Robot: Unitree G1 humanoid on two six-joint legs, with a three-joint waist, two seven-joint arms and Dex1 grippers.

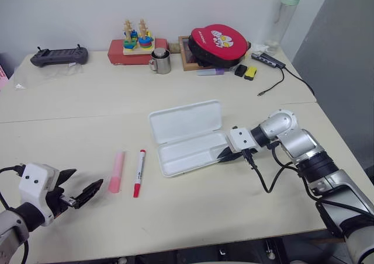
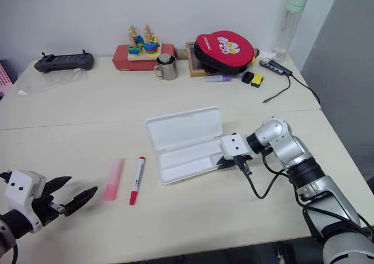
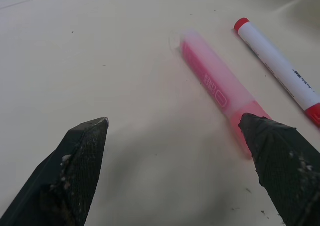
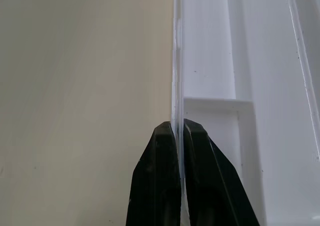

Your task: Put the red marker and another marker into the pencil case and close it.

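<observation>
Markers first: the red marker (image 1: 139, 173) and the pink highlighter (image 1: 117, 172) lie side by side, close but apart, on the table (image 1: 193, 217) toward its front edge, both roughly parallel and pointing away from the robot. Just beside them, nearer the table's middle, the pencil case (image 1: 186, 153) lies open, its lid (image 1: 186, 120) flat toward the far edge and its tray compartments bare, so neither marker is in yet. The right gripper (image 1: 225, 154) has its fingers pinched together on the thin rim of the tray's right end, probably to drag the light box over the table. The left gripper (image 1: 80, 189) hangs low by the front left corner with fingers spread wide; the highlighter's near end lies just by one fingertip (image 3: 272, 148), which suggests it is lined up to take that marker first.
</observation>
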